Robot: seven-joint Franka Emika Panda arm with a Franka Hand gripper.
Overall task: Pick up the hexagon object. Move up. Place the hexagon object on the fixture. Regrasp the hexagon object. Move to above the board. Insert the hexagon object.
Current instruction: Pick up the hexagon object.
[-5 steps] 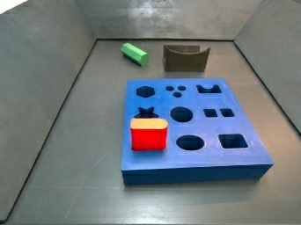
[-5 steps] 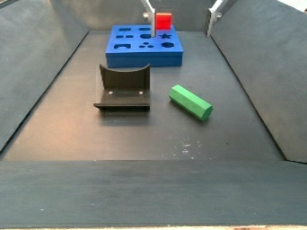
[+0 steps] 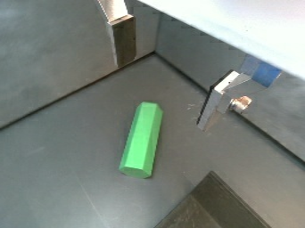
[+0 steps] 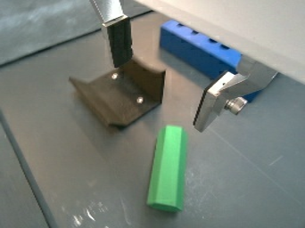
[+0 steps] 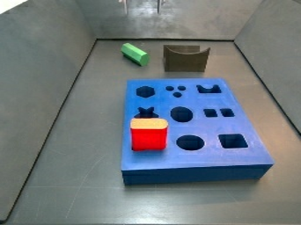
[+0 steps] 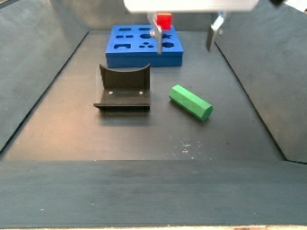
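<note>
The green hexagon object (image 6: 191, 102) lies flat on the grey floor, next to the fixture (image 6: 124, 87) and apart from it. Both wrist views show it below the jaws (image 3: 141, 141) (image 4: 168, 167). My gripper (image 6: 186, 49) hangs high above the floor, open, with nothing between its fingers (image 4: 119, 46). In a side view only its fingertips (image 5: 123, 4) show at the top edge, above the hexagon object (image 5: 135, 54). The dark fixture (image 5: 186, 58) (image 4: 119, 96) stands by the back wall. The blue board (image 5: 194, 132) (image 6: 145, 45) (image 4: 202, 52) has several dark cutouts.
A red block (image 5: 148, 135) (image 6: 164, 20) stands in the board near one edge. Grey tray walls (image 5: 70, 70) rise around the floor, and a wall corner (image 3: 149, 55) is close behind the hexagon object.
The gripper has come down: its fingertips now show at the top edge of a side view where no fingers showed before. The hexagon object, fixture and board have not moved.
</note>
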